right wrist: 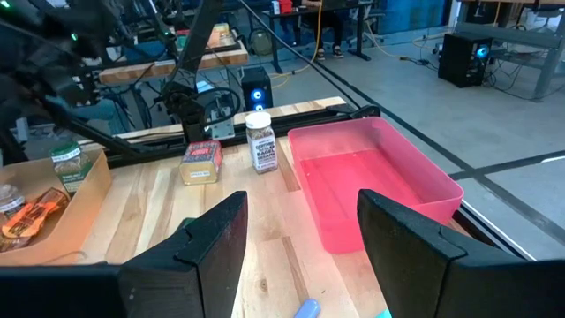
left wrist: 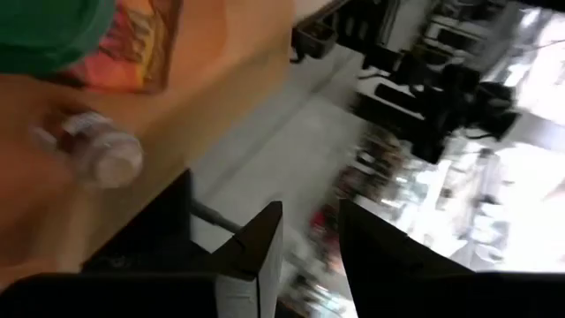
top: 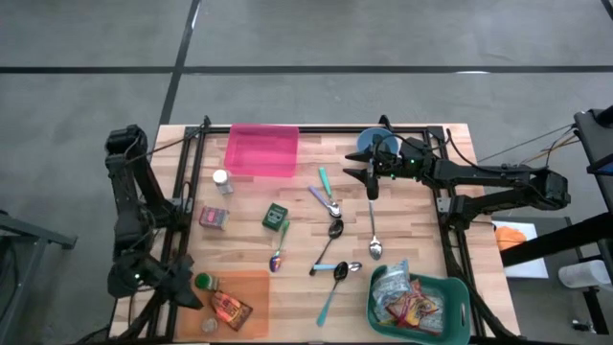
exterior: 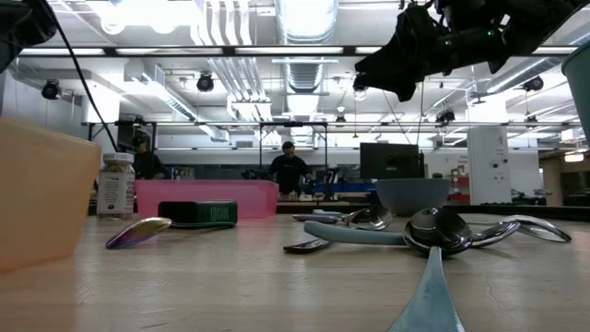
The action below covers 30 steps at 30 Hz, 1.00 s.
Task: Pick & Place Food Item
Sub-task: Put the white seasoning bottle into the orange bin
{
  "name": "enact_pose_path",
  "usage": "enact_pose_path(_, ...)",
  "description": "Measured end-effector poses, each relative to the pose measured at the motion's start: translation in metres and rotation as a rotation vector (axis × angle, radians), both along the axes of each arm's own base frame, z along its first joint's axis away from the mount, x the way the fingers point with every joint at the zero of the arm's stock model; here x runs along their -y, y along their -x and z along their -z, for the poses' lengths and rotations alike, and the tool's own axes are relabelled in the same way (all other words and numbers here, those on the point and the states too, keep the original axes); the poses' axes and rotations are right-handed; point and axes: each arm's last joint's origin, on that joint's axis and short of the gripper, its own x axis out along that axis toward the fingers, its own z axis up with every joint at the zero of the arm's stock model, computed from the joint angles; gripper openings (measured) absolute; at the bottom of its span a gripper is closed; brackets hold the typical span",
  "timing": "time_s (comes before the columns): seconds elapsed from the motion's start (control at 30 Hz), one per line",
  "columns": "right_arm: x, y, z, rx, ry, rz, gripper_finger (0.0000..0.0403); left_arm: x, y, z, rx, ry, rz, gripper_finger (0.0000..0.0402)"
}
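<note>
An orange bin (top: pixel 251 287) at the near left holds a green-lidded jar (top: pixel 204 283), a printed packet (top: pixel 230 309) and a small clear bottle (left wrist: pixel 97 155). My left gripper (top: pixel 192 295) hovers at the bin's left edge, its fingers (left wrist: pixel 265 252) a little apart with nothing between them. My right gripper (top: pixel 372 182) hangs open above the table's far middle, by a blue bowl (top: pixel 374 142), facing the pink bin (right wrist: pixel 371 177). A spice jar (right wrist: pixel 260 141), a small box (right wrist: pixel 201 162) and a green tin (top: pixel 276 217) stand on the table.
Several spoons (top: pixel 335 230) lie scattered in the table's middle. A green basket (top: pixel 450 292) with snack packets sits at the near right. The pink bin (top: pixel 261 150) stands at the far edge. People show in the room beyond the table.
</note>
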Motion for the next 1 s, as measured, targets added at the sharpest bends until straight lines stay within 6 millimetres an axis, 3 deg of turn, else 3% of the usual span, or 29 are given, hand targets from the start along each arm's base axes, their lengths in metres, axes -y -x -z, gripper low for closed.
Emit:
enact_pose_path(0.2,0.0,0.0,0.0,0.0,0.0,0.0,0.0211,-0.015,-0.002,-0.034,-0.052,-0.305,-0.022,0.0112)
enact_pose_path(0.47,0.0,0.0,0.0,0.0,0.0,0.0,0.0211,-0.04,-0.003,-0.061,-0.048,-0.658,0.039,0.0112)
enact_pose_path(0.77,0.0,0.0,0.0,0.0,0.0,0.0,0.0211,-0.051,-0.023,-0.064,0.096,-1.065,0.271,0.0112)
enact_pose_path(1.0,0.0,0.0,0.0,0.0,0.0,0.001,0.0211,-0.081,-0.061,-0.063,0.033,-1.343,0.314,0.0112)
